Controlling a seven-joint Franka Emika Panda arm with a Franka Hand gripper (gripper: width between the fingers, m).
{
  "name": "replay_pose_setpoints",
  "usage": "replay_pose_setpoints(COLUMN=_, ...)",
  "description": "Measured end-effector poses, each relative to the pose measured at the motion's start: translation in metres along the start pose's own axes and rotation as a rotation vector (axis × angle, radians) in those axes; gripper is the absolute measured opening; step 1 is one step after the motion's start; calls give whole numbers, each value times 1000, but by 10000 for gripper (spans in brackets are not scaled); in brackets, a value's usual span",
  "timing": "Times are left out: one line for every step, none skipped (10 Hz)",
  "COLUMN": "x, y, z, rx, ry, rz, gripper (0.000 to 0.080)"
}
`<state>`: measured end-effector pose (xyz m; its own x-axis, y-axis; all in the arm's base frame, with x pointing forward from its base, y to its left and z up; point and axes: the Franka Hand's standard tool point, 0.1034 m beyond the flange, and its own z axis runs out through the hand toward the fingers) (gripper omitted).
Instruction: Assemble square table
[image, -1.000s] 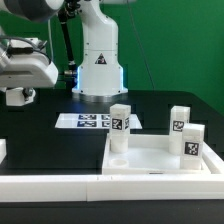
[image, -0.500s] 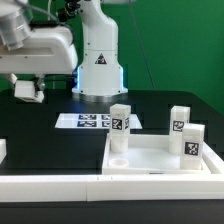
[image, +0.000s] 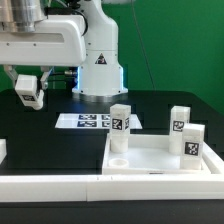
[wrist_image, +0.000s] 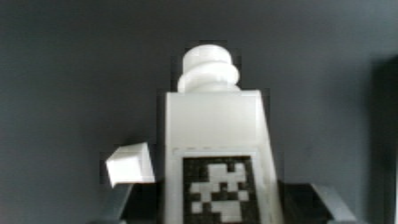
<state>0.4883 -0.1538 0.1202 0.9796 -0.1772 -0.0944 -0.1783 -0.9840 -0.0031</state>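
Note:
In the exterior view my gripper (image: 29, 86) hangs above the table's left part, shut on a white block leg (image: 31, 95) with a black-and-white tag. In the wrist view the leg (wrist_image: 215, 125) fills the middle, its rounded screw end pointing away, with dark fingers (wrist_image: 139, 206) on both sides of my gripper (wrist_image: 217, 206). The square white panel (image: 150, 168) with a raised rim lies at the front right. Three legs stand on it: one at its left corner (image: 120, 128), two at the right (image: 180, 119) (image: 192, 142).
The marker board (image: 88, 121) lies flat behind the panel, before the robot base (image: 99, 60). A long white bar (image: 50, 186) edges the table's front. A small white piece (image: 2, 150) sits at the exterior view's left edge; a small white block (wrist_image: 128, 163) shows beside the held leg.
The arm has moved toward the exterior view's right and a little higher, carrying the leg with it. The panel and its three legs have not moved.

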Motion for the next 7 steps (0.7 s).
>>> replay_pose_setpoints(x=8, y=-18, z=-3, rx=-8, ry=88, rz=38, gripper=287)
replay_pose_setpoints(x=17, y=-42, z=-8, rx=-10, ry=157, rz=60, gripper=287)
replay_pose_setpoints(x=35, y=-66, z=-18, rx=-11, ry=251, rz=104, gripper=287)
replay_pose_setpoints(x=50, y=-88, z=-30, rx=5, ry=339, rz=170, gripper=287)
replay_pose_setpoints(x=62, y=-103, z=-41, rx=26, ry=408, rz=207, gripper=287)
replay_pose_setpoints(x=64, y=-96, z=-41, rx=1, ry=502, rz=179, gripper=287)
replay_pose_setpoints(x=58, y=-94, z=-34, rx=-9, ry=523, rz=182, gripper=287)
